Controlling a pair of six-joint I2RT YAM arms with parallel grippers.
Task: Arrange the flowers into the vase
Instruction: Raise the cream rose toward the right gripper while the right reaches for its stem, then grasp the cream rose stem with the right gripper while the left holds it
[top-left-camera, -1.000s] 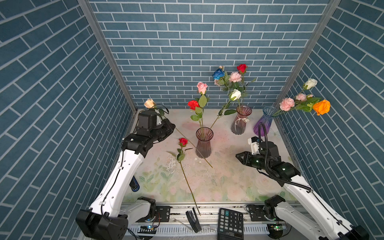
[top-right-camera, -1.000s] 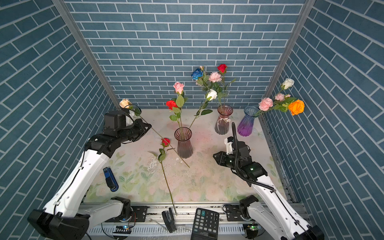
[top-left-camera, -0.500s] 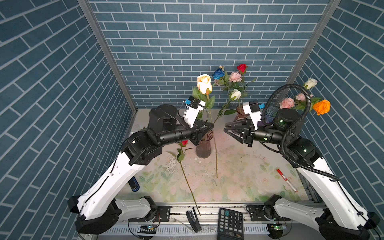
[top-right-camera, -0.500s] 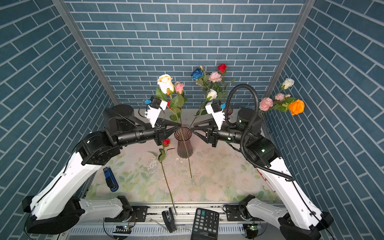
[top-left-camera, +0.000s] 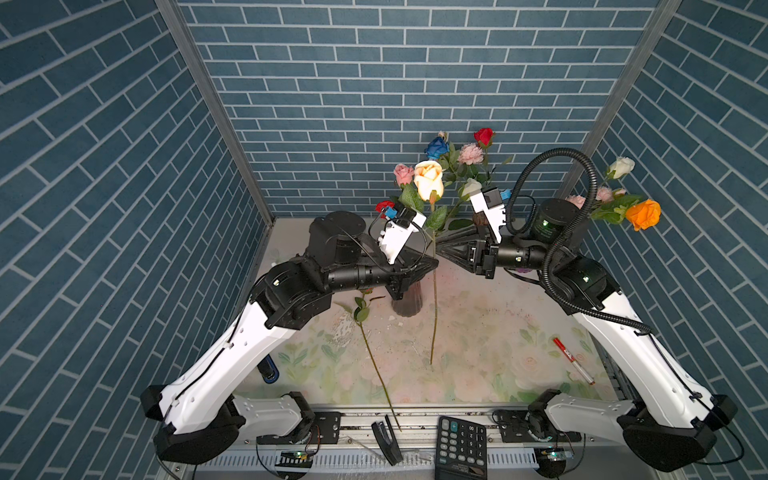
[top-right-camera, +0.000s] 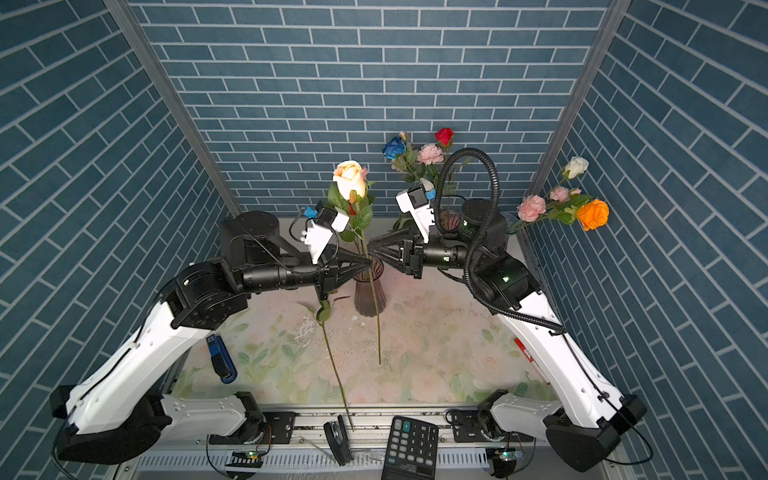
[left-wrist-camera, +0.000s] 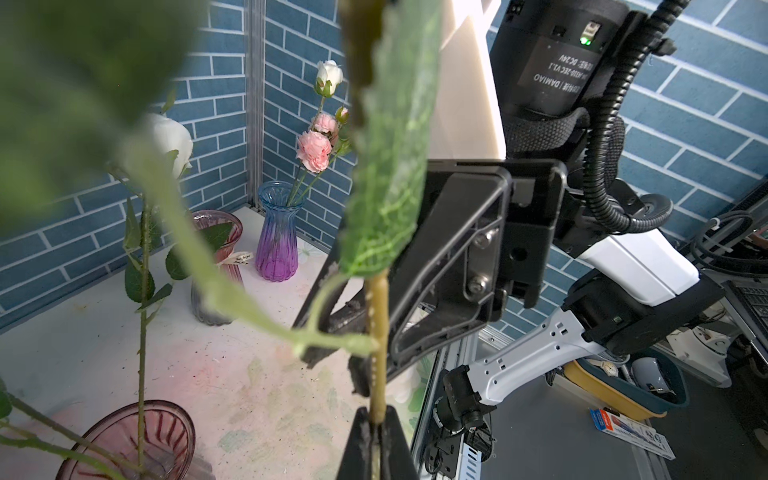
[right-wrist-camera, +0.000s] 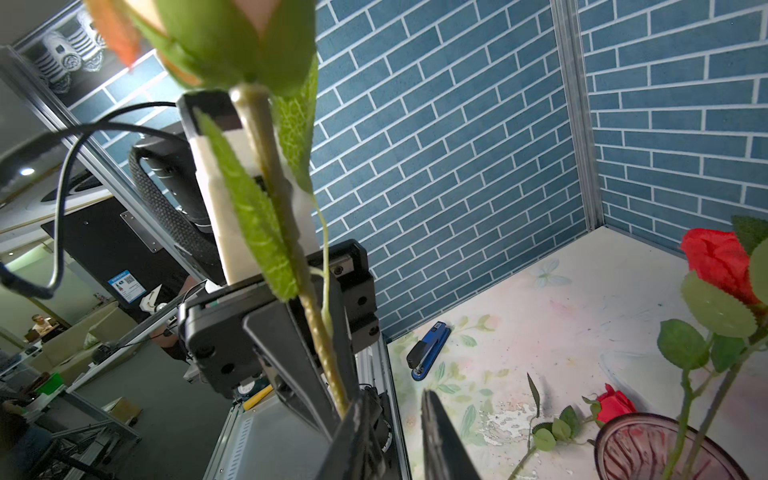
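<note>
A peach rose (top-left-camera: 429, 185) (top-right-camera: 350, 179) stands upright, its long stem (top-left-camera: 434, 299) hanging down above the table just right of the dark pink vase (top-left-camera: 409, 305) (top-right-camera: 368, 299). My left gripper (top-left-camera: 434, 262) (left-wrist-camera: 376, 415) is shut on that stem. My right gripper (top-left-camera: 439, 247) (right-wrist-camera: 395, 399) faces it from the right, open. The stem lies against one of its fingers (right-wrist-camera: 353, 424), and nothing shows in the gap. The vase (right-wrist-camera: 648, 449) holds a red rose (right-wrist-camera: 723, 262) and a pink one (top-left-camera: 403, 173). Another red rose (right-wrist-camera: 615, 405) lies on the table, its stem (top-left-camera: 374, 357) reaching toward the front edge.
At the back stand a pink vase (left-wrist-camera: 216, 249) and a blue-purple vase (left-wrist-camera: 276, 232), both with flowers, an orange bloom (top-left-camera: 643, 214) leaning right. A blue stapler (top-left-camera: 269, 372) lies at the left, a red pen (top-left-camera: 573, 359) at the right, a calculator (top-left-camera: 460, 444) in front.
Both arms have come up from low over the table and met above the dark pink vase. The left one brought the peach rose upright. The right jaws have narrowed beside its stem.
</note>
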